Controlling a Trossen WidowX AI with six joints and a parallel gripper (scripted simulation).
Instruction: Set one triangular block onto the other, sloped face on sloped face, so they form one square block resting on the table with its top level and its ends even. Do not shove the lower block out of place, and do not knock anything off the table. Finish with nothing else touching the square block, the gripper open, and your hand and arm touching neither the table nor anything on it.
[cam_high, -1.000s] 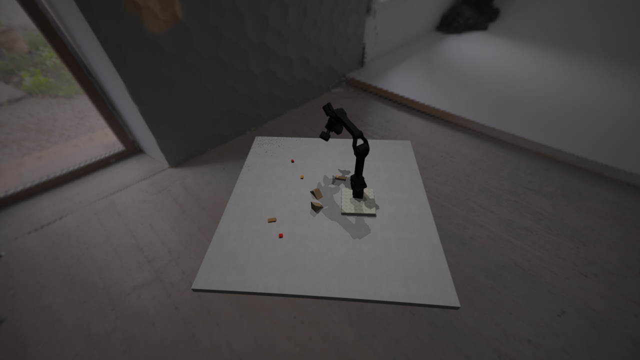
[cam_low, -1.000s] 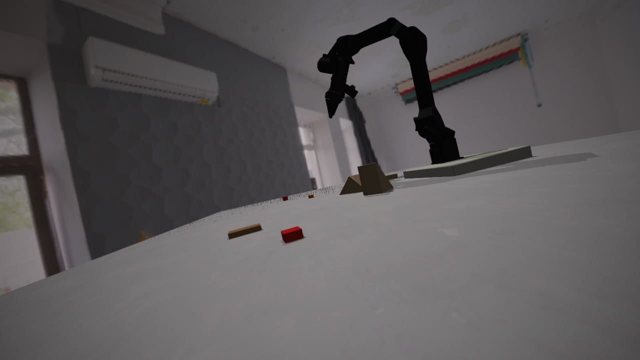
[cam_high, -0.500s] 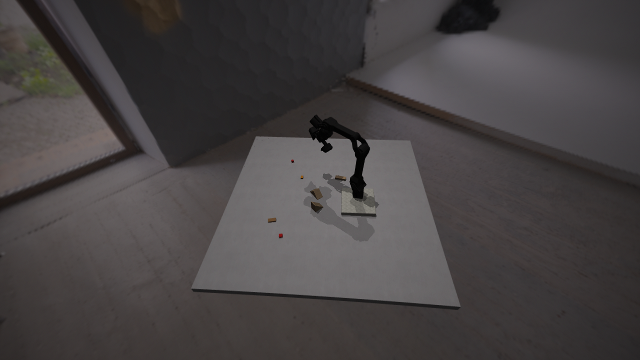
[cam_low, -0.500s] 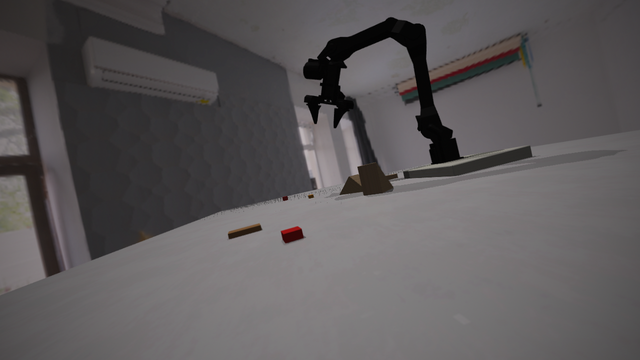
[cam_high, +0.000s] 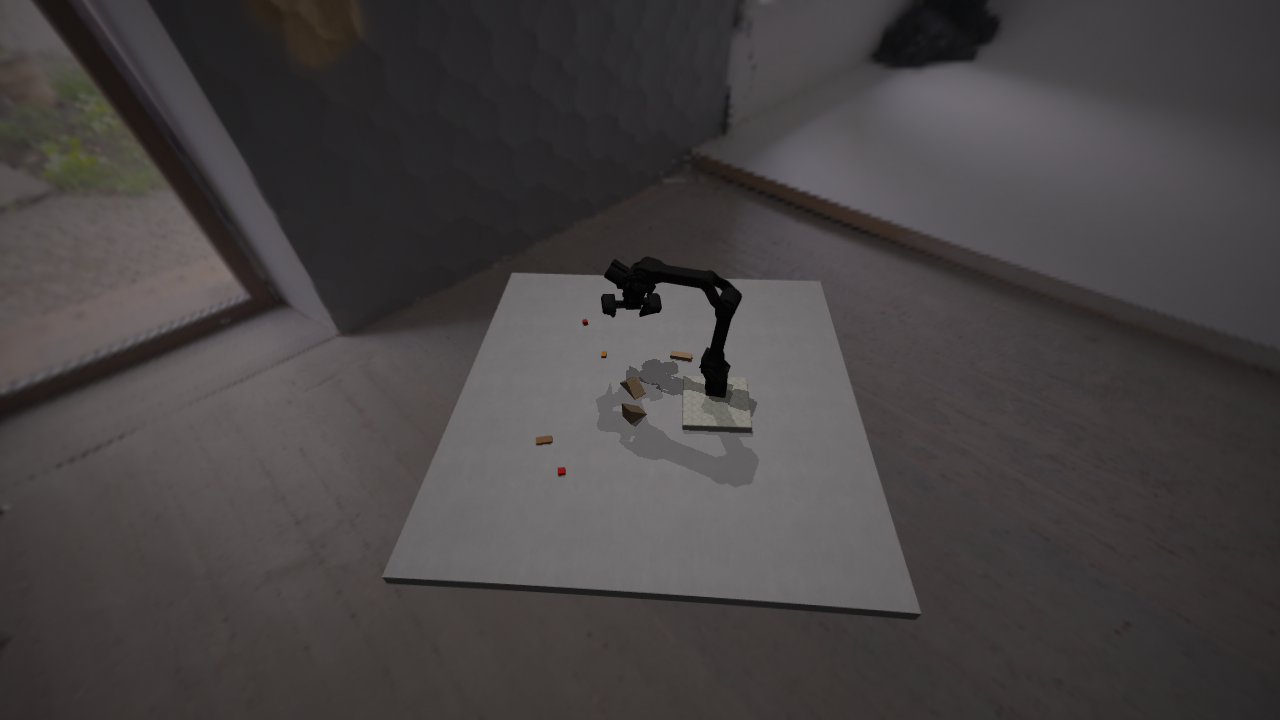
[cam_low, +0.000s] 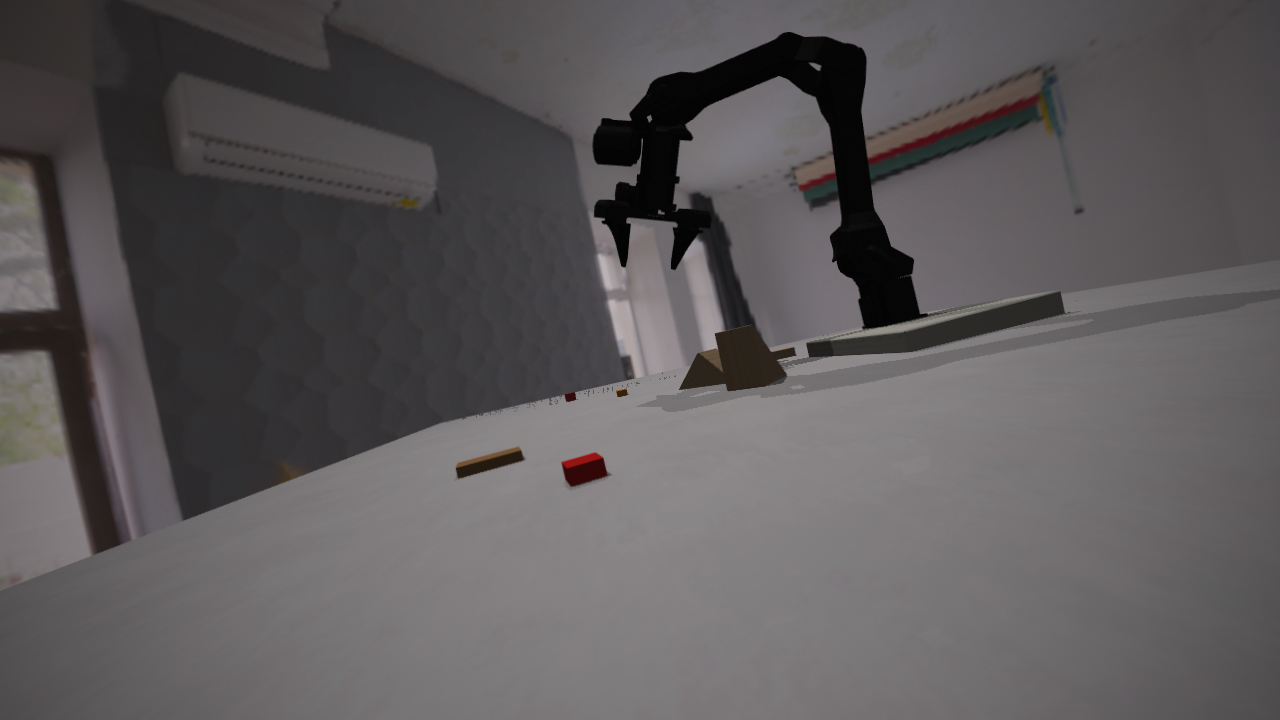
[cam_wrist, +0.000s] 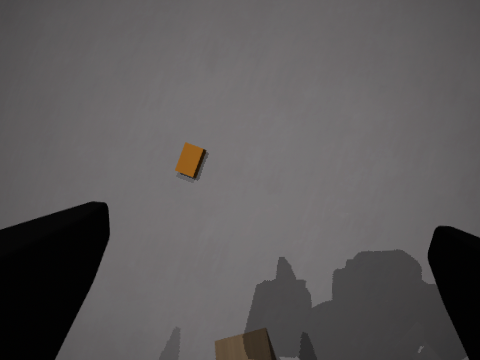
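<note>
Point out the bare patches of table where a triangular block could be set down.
Bare: the near stretch in front of the red cube, and right of the arm's base plate. Crowded: around the two triangular blocks, below the open hand.

The pincer (cam_low: 652, 240) hangs high over the table (cam_high: 716, 537). Two triangular blocks (cam_low: 735, 360) sit below it, toward the arm's base. Two little blocks (cam_wrist: 190, 160) lie farther out ahead.
</note>
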